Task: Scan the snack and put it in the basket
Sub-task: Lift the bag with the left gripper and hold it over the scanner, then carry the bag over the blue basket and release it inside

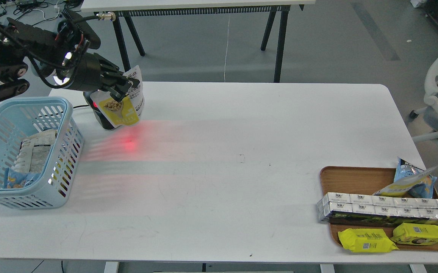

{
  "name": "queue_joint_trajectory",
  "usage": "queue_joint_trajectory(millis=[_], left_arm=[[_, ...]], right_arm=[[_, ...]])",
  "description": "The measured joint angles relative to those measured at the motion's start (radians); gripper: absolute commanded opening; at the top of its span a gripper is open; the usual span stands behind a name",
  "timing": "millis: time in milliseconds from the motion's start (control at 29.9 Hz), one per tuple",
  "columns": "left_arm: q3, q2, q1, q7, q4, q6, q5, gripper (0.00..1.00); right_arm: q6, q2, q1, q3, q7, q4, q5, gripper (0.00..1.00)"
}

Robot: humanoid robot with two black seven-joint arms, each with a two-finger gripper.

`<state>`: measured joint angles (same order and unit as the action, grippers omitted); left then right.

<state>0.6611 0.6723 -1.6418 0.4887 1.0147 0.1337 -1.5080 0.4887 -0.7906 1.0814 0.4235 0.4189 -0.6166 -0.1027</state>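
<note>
- Nearest, on the right of the white table (241,197), a brown tray (349,176) holds two yellow packs (366,240) with small square codes on them; the print is too small to read.
- Behind these packs, on the same tray, lies a row of white cartons (385,207) with dark marks that I cannot read, and behind it two bags, a blue one and a yellow-and-white one (412,180).
- On the left stands the light blue basket (61,159). Inside lies a white pack (33,151) with dense dark text, not readable, and something blue in the near corner.
- On the left part of the table, a red glow (130,146) falls on the surface.
- Farther, the snack (126,110) hangs above the table, tilted, just in front of the black scanner (99,113) and covering most of it. The pouch has dark characters at its top, but I cannot read them.
- The left gripper (122,91) grasps the snack at its upper part, fingers clenched on it; the pouch hangs below the fingers.
- The snack is to the right of the basket and not over it.
- The right gripper is not visible.
</note>
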Motion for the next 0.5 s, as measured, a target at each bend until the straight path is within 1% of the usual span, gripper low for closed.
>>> queue_joint_trajectory(millis=[100,167,368,501], left_arm=[[-0.001,0.019,-0.004,0.0,0.007,0.007,0.003,0.01],[-0.012,0.056,-0.02,0.0,0.027,0.02,0.004,0.01],[-0.048,0.244,-0.127,0.0,0.117,0.086,0.001,0.01],[-0.061,0.343,-0.177,0.0,0.135,0.105,0.003,0.01]], right_arm=[[0.0,0.0,0.0,0.0,0.0,0.001,0.0,0.99],[0.0,0.0,0.0,0.0,0.001,0.002,0.0,0.99],[0.0,-0.002,0.002,0.0,0.001,0.007,0.0,0.99],[0.0,0.004,0.003,0.002,0.001,0.01,0.0,0.99]])
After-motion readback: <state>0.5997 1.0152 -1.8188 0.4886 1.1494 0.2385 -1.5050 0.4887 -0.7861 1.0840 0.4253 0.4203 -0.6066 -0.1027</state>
